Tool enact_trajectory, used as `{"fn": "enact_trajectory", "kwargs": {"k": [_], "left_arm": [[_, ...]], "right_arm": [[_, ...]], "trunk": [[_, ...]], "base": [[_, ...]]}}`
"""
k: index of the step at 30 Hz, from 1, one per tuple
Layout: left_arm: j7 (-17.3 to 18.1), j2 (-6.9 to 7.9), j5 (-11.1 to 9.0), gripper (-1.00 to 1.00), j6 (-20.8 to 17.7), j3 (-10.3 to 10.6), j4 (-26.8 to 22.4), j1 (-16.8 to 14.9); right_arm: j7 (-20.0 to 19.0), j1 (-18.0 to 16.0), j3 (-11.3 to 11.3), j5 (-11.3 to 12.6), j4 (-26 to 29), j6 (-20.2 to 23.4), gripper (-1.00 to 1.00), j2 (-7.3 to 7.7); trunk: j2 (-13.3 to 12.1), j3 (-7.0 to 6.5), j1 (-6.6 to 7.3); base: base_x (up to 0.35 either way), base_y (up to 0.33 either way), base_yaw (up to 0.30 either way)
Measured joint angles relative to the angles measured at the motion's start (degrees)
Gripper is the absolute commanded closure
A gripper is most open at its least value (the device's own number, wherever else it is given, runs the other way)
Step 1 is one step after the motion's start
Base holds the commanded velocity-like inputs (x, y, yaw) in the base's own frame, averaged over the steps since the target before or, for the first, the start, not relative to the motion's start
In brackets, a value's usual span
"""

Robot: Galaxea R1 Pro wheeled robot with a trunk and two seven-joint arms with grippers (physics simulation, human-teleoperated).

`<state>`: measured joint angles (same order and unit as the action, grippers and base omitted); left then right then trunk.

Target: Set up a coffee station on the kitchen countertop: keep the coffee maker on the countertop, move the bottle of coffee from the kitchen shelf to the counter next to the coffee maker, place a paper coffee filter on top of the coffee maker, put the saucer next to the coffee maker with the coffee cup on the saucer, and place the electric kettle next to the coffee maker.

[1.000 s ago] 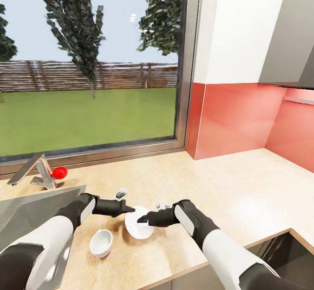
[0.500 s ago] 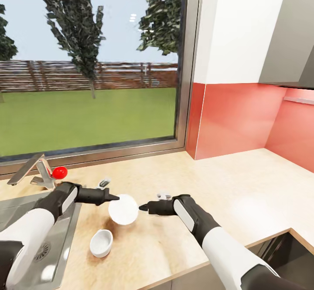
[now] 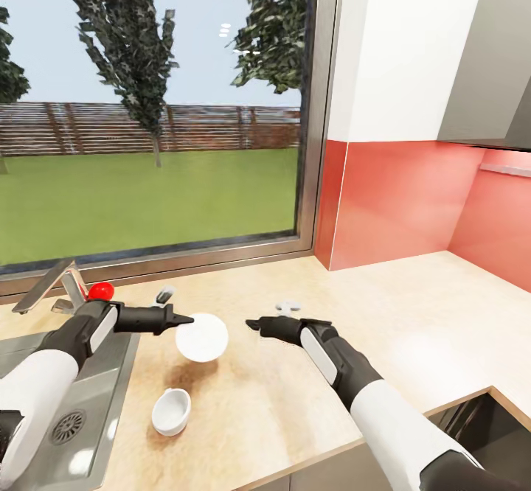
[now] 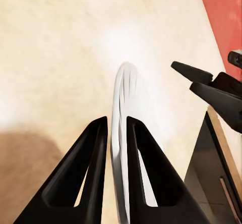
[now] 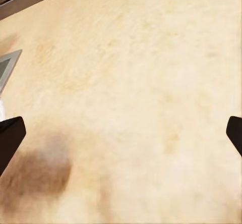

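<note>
Head view: the left claw has carried the saucer up and toward the window since a second ago; then the plate lay on the bench between both claws, now it hangs tilted above the wood, casting a shadow below it. The right claw has let go of the plate and drawn off to the right, apart from it. The coffee cup sits where it was, on the bench near the front edge, beside the sink. A tap and a red ball stand by the window sill, behind the left arm. The red wall panel closes the bench's far right.

Left wrist view: the left claw pinches the saucer's rim edge-on between both fingers. The right claw shows beyond, not touching the plate.

Right wrist view: the fingertips stand spread wide at the picture's edges, with bare bench and a soft shadow between them.
</note>
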<state>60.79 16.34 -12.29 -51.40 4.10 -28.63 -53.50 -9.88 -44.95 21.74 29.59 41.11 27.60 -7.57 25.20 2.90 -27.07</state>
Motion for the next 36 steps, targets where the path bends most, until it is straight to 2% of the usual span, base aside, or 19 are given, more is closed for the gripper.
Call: {"fn": "enact_trajectory", "kwargs": {"k": [15,19,22,28,36], "left_arm": [[0.2,-0.08,-0.1,1.0,0.1,-0.2,0.0,0.5],[0.4,-0.26,-0.1,1.0,0.2,-0.1,0.0,0.6],[0.4,-0.37,-0.1,1.0,0.5,-0.1,-0.2,0.6],[0.3,-0.41,-0.3,1.0,0.5,-0.4,-3.9,1.0],[0.3,-0.33,-0.2,1.0,0.6,-0.4,-4.2,1.0]], "right_arm": [[0.0,0.0,0.1,0.0,0.7,-0.1,-1.0,0.59],[-0.1,0.0,0.1,0.0,1.3,-0.1,-1.0,1.47],[-0.1,0.0,0.2,0.0,2.1,-0.1,-1.0,1.66],[0.0,0.0,0.2,-0.1,2.6,-0.1,-1.0,1.99],[0.0,0.0,0.2,-0.1,2.6,-0.1,-1.0,1.87]], "trunk": [[0.0,0.0,0.0],[0.0,0.0,0.0],[0.0,0.0,-0.01],[0.0,0.0,-0.01],[0.0,0.0,-0.02]], "base": [[0.0,0.0,0.0],[-0.004,-0.016,0.0],[-0.063,-0.17,0.0],[-0.092,-0.24,0.0],[-0.125,-0.247,0.0]]}}
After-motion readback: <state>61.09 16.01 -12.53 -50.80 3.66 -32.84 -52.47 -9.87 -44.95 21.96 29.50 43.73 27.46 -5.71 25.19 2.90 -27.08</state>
